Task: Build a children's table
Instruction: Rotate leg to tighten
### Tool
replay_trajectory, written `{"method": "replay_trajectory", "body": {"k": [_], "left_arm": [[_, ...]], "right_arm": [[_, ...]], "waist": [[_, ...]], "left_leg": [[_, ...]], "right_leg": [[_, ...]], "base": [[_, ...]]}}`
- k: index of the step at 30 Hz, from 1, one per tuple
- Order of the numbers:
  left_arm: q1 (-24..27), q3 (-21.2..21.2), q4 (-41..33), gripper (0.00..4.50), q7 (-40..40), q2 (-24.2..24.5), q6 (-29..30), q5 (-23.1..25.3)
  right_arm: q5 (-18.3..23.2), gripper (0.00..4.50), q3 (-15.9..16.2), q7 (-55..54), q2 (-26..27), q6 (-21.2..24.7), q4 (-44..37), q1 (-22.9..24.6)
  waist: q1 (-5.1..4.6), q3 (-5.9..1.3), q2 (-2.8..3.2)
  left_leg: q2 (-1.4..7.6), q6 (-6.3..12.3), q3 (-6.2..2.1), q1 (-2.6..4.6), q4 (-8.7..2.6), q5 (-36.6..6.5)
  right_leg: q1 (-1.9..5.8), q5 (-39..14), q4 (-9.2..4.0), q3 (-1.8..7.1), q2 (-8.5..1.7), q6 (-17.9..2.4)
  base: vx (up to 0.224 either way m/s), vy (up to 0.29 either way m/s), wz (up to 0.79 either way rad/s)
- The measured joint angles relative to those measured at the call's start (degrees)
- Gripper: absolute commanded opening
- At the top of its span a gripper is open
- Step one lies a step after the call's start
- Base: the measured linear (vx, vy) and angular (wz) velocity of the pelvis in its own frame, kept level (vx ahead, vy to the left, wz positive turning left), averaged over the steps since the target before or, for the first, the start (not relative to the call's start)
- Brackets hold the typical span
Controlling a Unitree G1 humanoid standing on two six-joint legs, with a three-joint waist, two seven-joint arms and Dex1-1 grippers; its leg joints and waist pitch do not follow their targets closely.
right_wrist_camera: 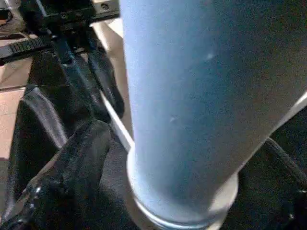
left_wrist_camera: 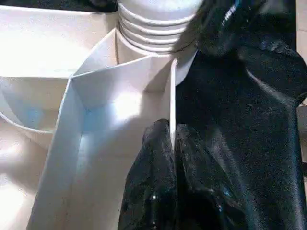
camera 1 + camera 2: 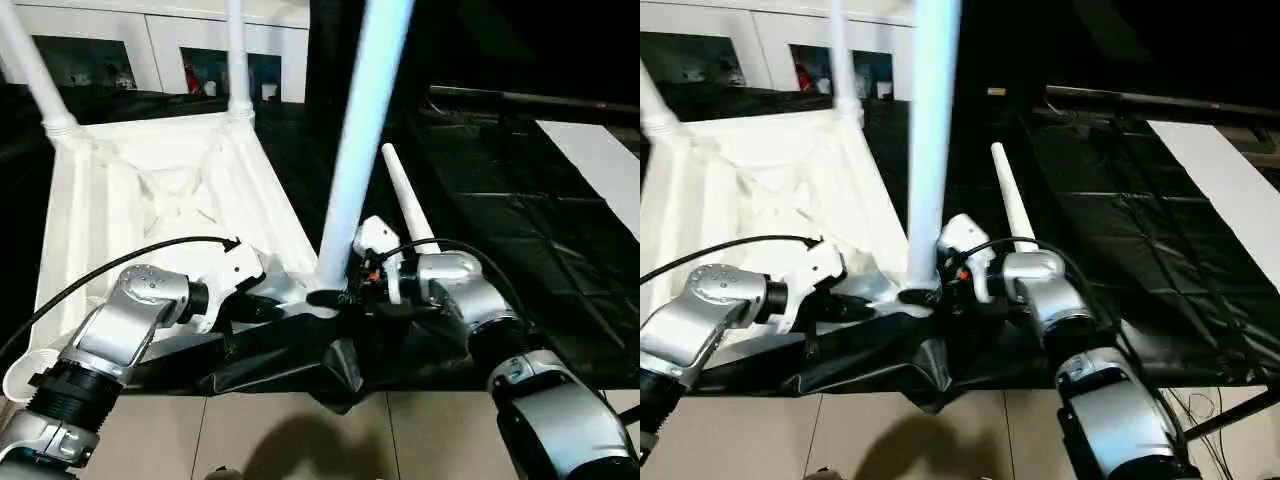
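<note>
The left gripper (image 2: 171,143) is pinching the thin white side wall of the white plastic rectangular tabletop (image 3: 150,190), its two black fingers (image 2: 148,182) pressed together on either side of that edge. Just ahead of the fingers, the ribbed collar of a round corner socket (image 2: 153,24) is standing at the tabletop's near corner. The tabletop is lying upside down, ribbed underside facing up, stretching away from the left gripper toward the far wall.

The right gripper (image 3: 345,296) is sitting just across the corner from the left one, its black fingers (image 1: 76,158) spread wide around the base of a long white tapered tube leg (image 3: 355,150), which is rising upright from the near corner socket; whether the fingers are touching the tube cannot be told. Two more white tube legs (image 3: 236,55) are standing in the far sockets, beyond both grippers. A fourth loose white tapered leg (image 3: 408,205) is lying just beyond the right gripper, pointing away from it.

Under both grippers, a crumpled glossy black plastic sheet (image 3: 300,360) is covering the work table and spreading outward to the right arm's side. Nearer the robot, beige floor tiles (image 3: 300,440) are showing. At the far wall, a white glass-door cabinet (image 3: 160,50) is standing behind the tabletop. A flat white panel (image 3: 600,165) is lying far off on the right arm's side.
</note>
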Motion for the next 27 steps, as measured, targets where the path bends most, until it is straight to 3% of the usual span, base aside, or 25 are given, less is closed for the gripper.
{"method": "replay_trajectory", "body": {"k": [10, 18, 22, 27], "left_arm": [[0.8, 0.1, -1.1, 0.00, -0.7, 0.5, 0.0, -0.2], [0.8, 0.2, -1.0, 0.00, 0.4, 0.3, 0.4, -0.1], [-1.3, 0.8, 1.9, 0.00, 7.2, -3.3, 1.8, 2.2], [-8.5, 1.6, 11.3, 0.00, 22.3, -14.7, 6.4, 4.6]], "right_arm": [[0.0, 2.80, 0.3, 0.7, -0.4, 0.0, 0.2, 0.0], [-0.5, 2.65, 0.0, -2.1, 0.5, -0.7, 2.2, -0.5], [-0.2, 2.64, -3.1, -15.6, 4.0, 0.3, 6.4, -2.0], [2.2, 2.64, -10.5, -41.9, 9.4, 4.7, 11.3, -5.1]], "waist": [[0.07, 0.00, -0.01], [-0.17, -0.12, -0.21], [-0.82, -0.17, -0.35], [-0.69, -0.16, -0.30]], "left_leg": [[0.00, 0.00, 0.00, -0.02, 0.05, 0.0], [0.00, 0.00, 0.00, -0.01, 0.06, 0.0], [-0.01, -0.06, -0.02, 0.16, 0.04, 0.0], [-0.06, -0.07, -0.01, 0.37, 0.04, 0.0]], "right_leg": [[0.00, 0.0, 0.00, 0.01, 0.00, 0.0], [0.06, 0.0, 0.06, 0.01, 0.00, 0.0], [0.21, -0.1, 0.10, 0.04, 0.01, 0.3], [0.21, 0.1, 0.11, 0.10, 0.00, 0.4]], "base": [[0.000, 0.000, 0.00], [0.000, 0.000, 0.00], [0.000, 0.000, 0.00], [0.000, 0.000, 0.00]]}}
